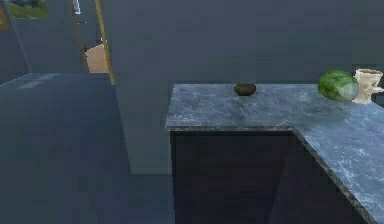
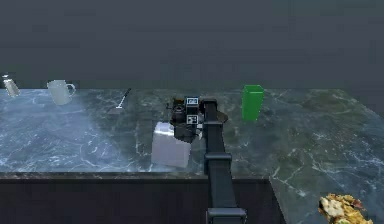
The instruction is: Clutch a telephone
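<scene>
Arm side view: my arm [image 2: 215, 165] rises from the bottom edge over a blue-grey marble counter [image 2: 90, 140], and my gripper [image 2: 180, 132] sits at its far end, just left of the two white marker squares [image 2: 191, 103]. A pale block [image 2: 166, 148] lies on the counter right at my gripper, partly behind it, so I cannot tell whether I hold anything. I also cannot tell whether my fingers are apart or together. I cannot tell whether that block is the telephone, and nothing else near my gripper has a shape I can read as one.

To the right of my gripper, a little farther out, stands a green cup [image 2: 253, 103], upright and apart from me. To the left and farther out lies a thin utensil [image 2: 124, 98]. Beyond it is a white mug [image 2: 60, 92], then a small shaker [image 2: 10, 85] at the edge. Well off to my gripper's lower right is a yellowish heap [image 2: 343, 208].

In the forward view the counter turns a corner and carries a dark round thing [image 1: 245, 89], a watermelon [image 1: 338, 85] and a white cup [image 1: 370, 85]. I cannot tell how these lie from my gripper.
</scene>
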